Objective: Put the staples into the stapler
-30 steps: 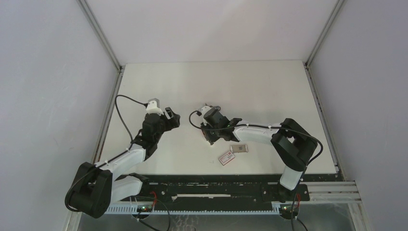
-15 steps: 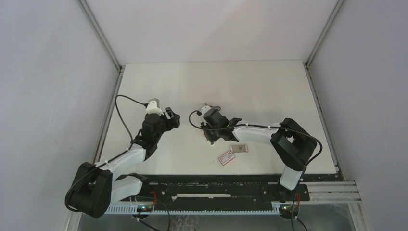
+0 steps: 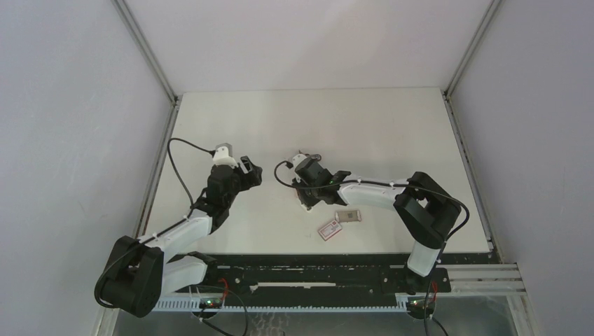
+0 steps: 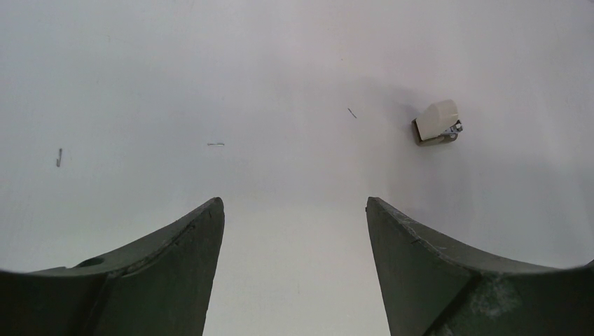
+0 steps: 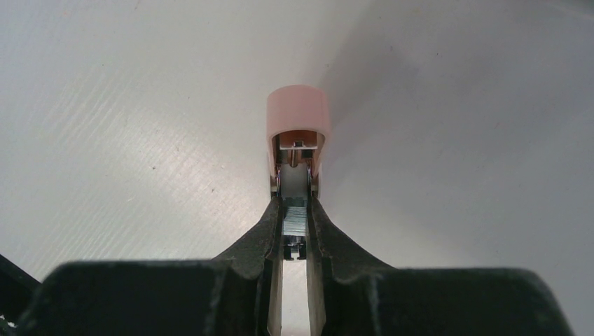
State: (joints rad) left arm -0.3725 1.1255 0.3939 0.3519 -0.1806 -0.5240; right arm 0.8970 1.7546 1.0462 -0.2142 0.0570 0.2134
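In the right wrist view my right gripper [image 5: 295, 205] is shut on a short silvery block of staples [image 5: 295, 222], gripped by its sides. Just beyond the fingertips lies the stapler [image 5: 298, 133], a slim silver metal channel under a pale pink cap, in line with the staples and touching or nearly touching their front end. From above, the right gripper [image 3: 306, 198] points down at the table's middle and hides most of the stapler. My left gripper [image 3: 250, 170] hovers to the left, open and empty, its fingers [image 4: 189, 245] wide apart over bare table.
A white sleeve with a red label [image 3: 329, 229] and a small pale tray [image 3: 348, 216] lie near the front, right of the right gripper. A small cream piece with a metal bit [image 4: 436, 122] and a few loose staples [image 4: 216, 144] lie ahead of the left gripper.
The right gripper has stayed still over the stapler. The left arm has not moved.
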